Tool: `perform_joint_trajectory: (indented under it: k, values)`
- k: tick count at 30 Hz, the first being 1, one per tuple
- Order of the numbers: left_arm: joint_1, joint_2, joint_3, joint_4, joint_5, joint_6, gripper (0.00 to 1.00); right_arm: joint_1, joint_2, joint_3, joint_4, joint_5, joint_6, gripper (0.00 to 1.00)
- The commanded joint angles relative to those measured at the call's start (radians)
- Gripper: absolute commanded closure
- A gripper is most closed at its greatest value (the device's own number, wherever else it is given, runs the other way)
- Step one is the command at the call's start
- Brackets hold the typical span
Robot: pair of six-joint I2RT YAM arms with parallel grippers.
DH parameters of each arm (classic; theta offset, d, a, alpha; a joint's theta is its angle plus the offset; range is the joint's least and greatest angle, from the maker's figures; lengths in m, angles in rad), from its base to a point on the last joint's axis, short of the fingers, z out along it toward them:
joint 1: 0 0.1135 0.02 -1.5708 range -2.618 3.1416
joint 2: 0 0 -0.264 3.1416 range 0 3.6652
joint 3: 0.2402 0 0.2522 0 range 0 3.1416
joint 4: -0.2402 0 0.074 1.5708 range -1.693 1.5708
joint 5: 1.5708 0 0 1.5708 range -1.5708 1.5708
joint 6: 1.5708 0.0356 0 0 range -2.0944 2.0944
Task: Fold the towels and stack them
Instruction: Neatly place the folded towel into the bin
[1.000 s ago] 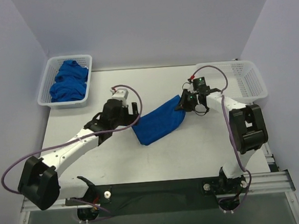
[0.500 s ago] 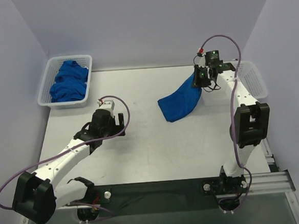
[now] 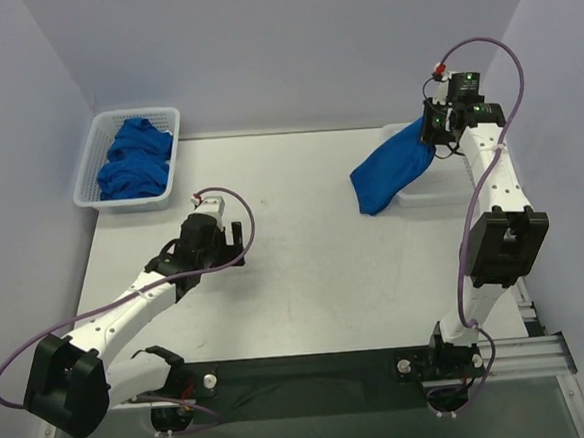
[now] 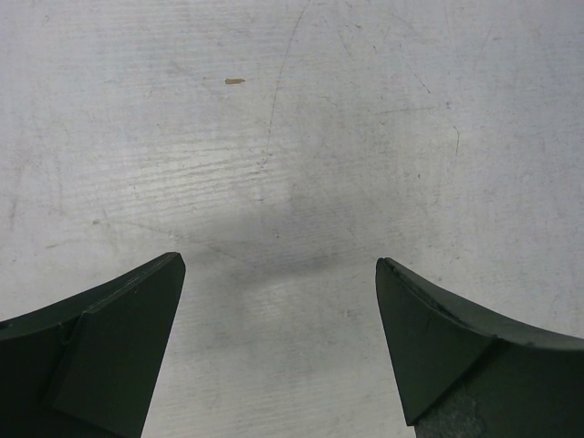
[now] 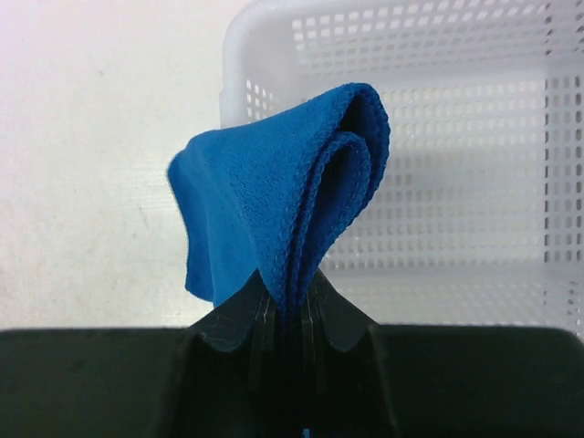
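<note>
- Swinging the folded towel [image 3: 389, 175] off the table [image 3: 315, 267], now dangling at the basket [image 5: 474, 137] rim.
- Pinching its edge tight in the right gripper [image 5: 290, 306].
- Backing the left gripper [image 4: 278, 263] off, wide open, empty; drop-off next, probably.

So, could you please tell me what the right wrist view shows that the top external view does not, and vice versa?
Only the right wrist view shows the held towel's folded edges pinched in the shut right claw. Only the top external view shows the open left claw over the table and the left basket of crumpled towels. Both show that towel and the right basket.
</note>
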Motion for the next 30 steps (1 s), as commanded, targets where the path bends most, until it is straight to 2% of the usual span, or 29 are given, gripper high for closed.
perform_joint_trajectory:
  k: [1,4,12,30]
  values:
    - [-0.010,0.000,-0.002,0.047,-0.010,0.007,0.02,-0.002,0.011,0.087,-0.001,-0.034,-0.018,1.00]
    - [-0.011,0.000,-0.002,0.049,-0.011,0.007,0.02,-0.001,0.045,0.142,0.002,-0.086,-0.003,1.00]
    - [-0.016,-0.008,-0.002,0.043,-0.018,0.006,0.02,-0.017,0.128,0.254,0.002,-0.051,-0.017,1.00]
    - [-0.025,0.011,-0.002,0.043,-0.022,0.007,0.03,-0.117,0.106,0.188,-0.022,0.061,-0.287,1.00]
